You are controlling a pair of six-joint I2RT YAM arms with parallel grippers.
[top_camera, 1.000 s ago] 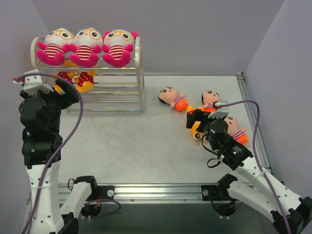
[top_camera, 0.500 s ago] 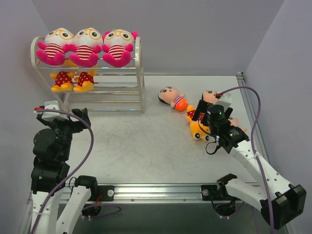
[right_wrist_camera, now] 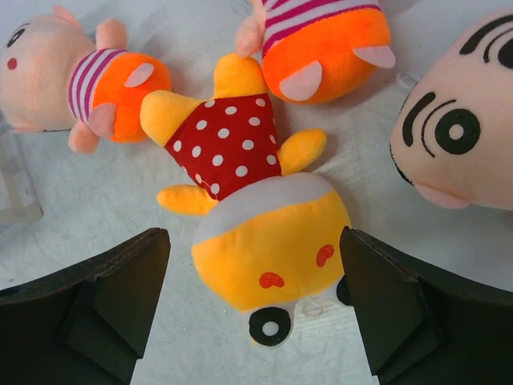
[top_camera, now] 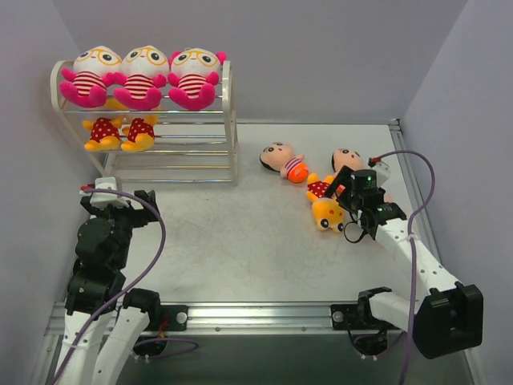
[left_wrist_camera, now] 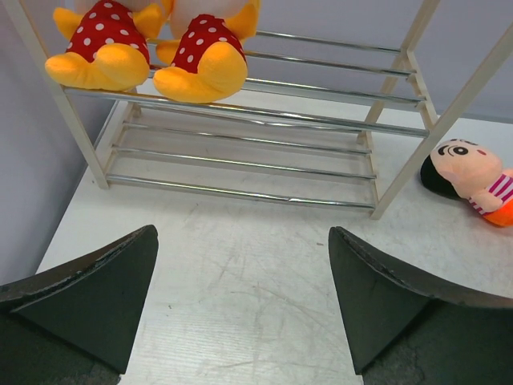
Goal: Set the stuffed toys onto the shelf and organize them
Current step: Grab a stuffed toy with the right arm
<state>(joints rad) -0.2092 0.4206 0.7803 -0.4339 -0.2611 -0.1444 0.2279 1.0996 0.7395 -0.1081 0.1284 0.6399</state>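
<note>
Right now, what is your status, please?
Left gripper open, empty. Right gripper open, straddling yellow toy. Shelf holds five toys. Peach toys close beside yellow one.

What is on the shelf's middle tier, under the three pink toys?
Two yellow-orange dolls in red dotted dresses sit at the left end; the rest is bare rods. Their heads are covered by the pink toys above.
</note>
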